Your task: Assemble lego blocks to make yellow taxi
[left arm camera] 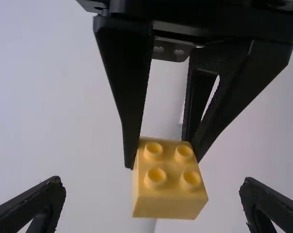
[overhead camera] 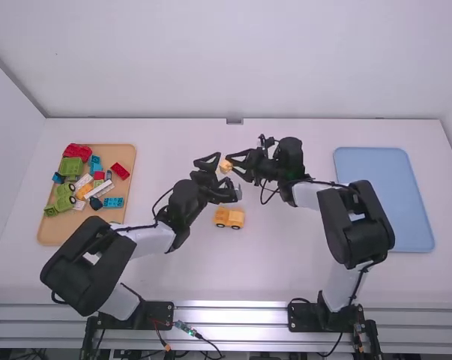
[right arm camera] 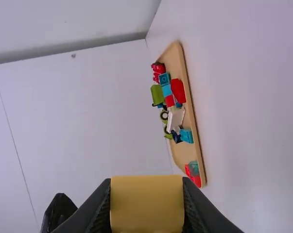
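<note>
A yellow brick point(overhead camera: 226, 166) is above the middle of the table, with my right gripper point(overhead camera: 231, 164) shut on it. My left gripper point(overhead camera: 224, 177) stands open beside it. In the left wrist view, the brick point(left arm camera: 169, 179) shows its studs between the wide-apart fingers of my left gripper point(left arm camera: 152, 204), touching neither. The right wrist view has the brick point(right arm camera: 146, 206) gripped on both sides by my right gripper point(right arm camera: 146, 194). On the table, nearer the arm bases, sits a yellow car-shaped piece with dark wheels point(overhead camera: 229, 218).
A wooden tray point(overhead camera: 61, 231) with several red, green, blue and white blocks lies at the left; the tray point(right arm camera: 191, 104) also shows in the right wrist view. At the right is a light blue tray point(overhead camera: 383, 199). Both arms meet close together over the table's middle.
</note>
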Tool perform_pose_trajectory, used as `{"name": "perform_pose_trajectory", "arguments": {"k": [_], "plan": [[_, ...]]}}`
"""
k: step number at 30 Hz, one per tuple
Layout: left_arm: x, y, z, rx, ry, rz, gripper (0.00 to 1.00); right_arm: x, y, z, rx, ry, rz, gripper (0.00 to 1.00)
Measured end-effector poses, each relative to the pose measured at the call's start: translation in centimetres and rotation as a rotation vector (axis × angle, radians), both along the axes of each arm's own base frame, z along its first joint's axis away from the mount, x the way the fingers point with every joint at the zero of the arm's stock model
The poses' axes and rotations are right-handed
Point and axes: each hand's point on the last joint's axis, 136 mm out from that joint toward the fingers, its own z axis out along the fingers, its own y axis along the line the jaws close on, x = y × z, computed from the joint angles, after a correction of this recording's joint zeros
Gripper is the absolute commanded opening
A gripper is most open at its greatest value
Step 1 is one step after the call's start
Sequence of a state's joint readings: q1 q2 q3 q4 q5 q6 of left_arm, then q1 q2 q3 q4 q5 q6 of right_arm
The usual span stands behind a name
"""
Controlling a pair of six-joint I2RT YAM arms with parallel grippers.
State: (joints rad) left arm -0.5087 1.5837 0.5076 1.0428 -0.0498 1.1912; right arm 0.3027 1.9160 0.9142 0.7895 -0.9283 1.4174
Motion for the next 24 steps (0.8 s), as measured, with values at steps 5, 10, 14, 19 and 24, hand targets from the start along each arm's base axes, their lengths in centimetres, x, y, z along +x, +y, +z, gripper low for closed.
{"name": "perform_pose_trajectory", "arguments": {"k": [5, 10, 14, 19, 24], "plan": [[-0.8, 0.5, -0.8, 0.007, -0.002, 0.006, 0.94, 0.0, 0.0, 0.0, -0.003, -0.011, 0.002, 0.0], [-0.8, 0.6, -1.0, -0.005, 0.01, 0.008, 0.9, 0.1, 0.0, 0.0, -0.005, -0.012, -0.003, 0.0], [-0.9, 0.5, -1.2, -0.008, 0.021, 0.002, 0.88, 0.2, 0.1, -0.1, -0.01, -0.014, -0.014, 0.0], [-1.0, 0.4, -1.2, -0.009, 0.019, -0.003, 0.86, 0.5, 0.0, -0.2, -0.016, -0.015, -0.033, 0.0], [-1.1, 0.2, -1.2, -0.012, 0.02, -0.02, 0.85, 0.8, -0.1, -0.3, -0.022, -0.014, -0.05, 0.0]]}}
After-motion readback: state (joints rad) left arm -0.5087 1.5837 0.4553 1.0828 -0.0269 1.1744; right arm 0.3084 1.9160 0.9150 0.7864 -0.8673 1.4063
